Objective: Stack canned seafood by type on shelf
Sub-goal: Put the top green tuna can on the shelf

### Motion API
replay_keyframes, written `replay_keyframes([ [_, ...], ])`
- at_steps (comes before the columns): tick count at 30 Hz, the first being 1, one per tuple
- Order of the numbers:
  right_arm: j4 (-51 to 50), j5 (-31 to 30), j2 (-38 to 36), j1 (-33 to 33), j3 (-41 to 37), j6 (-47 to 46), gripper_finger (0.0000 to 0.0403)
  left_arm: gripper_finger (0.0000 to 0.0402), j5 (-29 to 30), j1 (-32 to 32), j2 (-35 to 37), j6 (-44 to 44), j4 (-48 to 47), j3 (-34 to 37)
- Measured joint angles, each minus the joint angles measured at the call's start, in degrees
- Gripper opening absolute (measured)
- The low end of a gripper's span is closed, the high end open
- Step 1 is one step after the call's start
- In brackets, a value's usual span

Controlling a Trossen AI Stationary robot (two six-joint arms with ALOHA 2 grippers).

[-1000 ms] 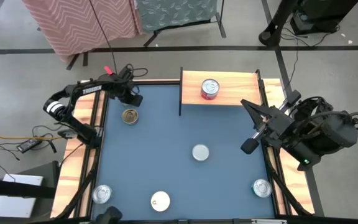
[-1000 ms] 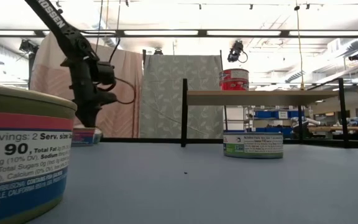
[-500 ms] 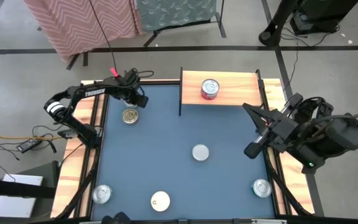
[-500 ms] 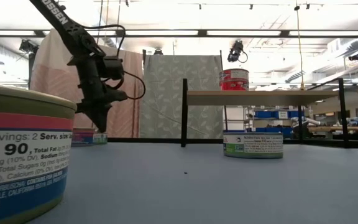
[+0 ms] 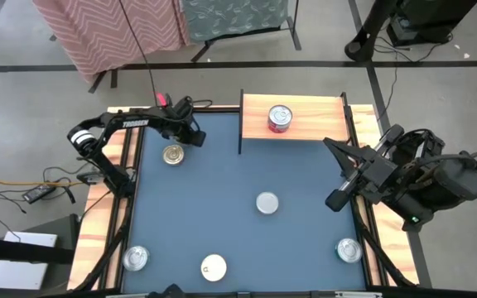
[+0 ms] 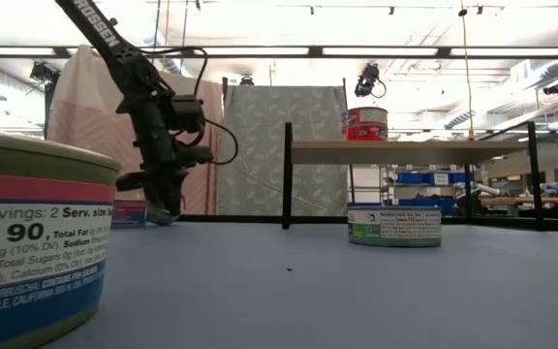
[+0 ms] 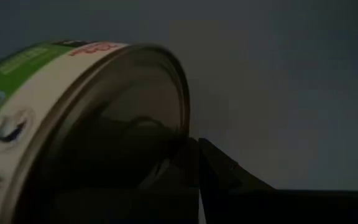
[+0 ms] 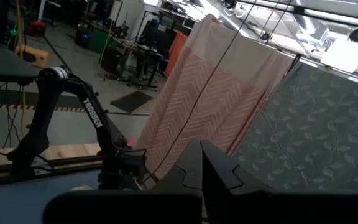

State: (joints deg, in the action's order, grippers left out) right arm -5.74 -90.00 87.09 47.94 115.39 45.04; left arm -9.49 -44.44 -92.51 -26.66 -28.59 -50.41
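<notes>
Left gripper: we see the left gripper (image 5: 195, 136) at the far left of the table (image 5: 222, 207), low over the surface just beside the gold-lidded tin (image 5: 172, 154); its fingers (image 7: 219, 168) are pressed together and hold a tilted green-and-white tin.
Gold-lidded tin: it sits flat on the table near the far left corner; the tin in the left wrist view is not this one but the green-and-white one at the closed fingertips.
Right gripper: the right gripper (image 5: 331, 197) hangs over the right edge of the table, well apart from every tin, fingers closed together and empty.
Shelf: the shelf (image 5: 305, 124) stands at the far edge, right of centre, with one red-labelled tin (image 5: 279, 118) on its plank.
Other tins: we count a silver-lidded tin (image 5: 267, 202) near the middle, a white-lidded tin (image 5: 214, 266) at the near edge, a silver one at the near left corner (image 5: 136, 258) and another at the near right corner (image 5: 349, 249).
Low view: a tin (image 6: 32, 242) looms at the near left, and the middle tin (image 6: 394, 224) stands below the shelf.
</notes>
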Motion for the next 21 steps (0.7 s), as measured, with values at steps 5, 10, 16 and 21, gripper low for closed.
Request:
replay_keyframes([
  [5, 0.01, 0.0, 0.0, 0.0, 0.0, -0.02, 0.0004, 0.0, 2.31, 2.06, 0.17, -1.36, 5.32, 0.17],
  [10, -0.3, 0.0, 0.0, 0.0, 0.0, 0.07, 0.0004, 0.0, 2.05, 2.81, 0.35, -3.71, 8.09, -0.28],
  [16, -0.45, 0.0, 0.0, -0.07, 0.0, 0.15, 0.0004, 0.0, 2.62, 3.74, 0.26, -4.84, 9.64, -0.35],
  [21, -0.44, 0.01, 0.0, -0.07, 0.0, 0.15, 0.0004, 0.0, 2.69, 4.32, 0.29, -5.08, 9.59, -0.35],
])
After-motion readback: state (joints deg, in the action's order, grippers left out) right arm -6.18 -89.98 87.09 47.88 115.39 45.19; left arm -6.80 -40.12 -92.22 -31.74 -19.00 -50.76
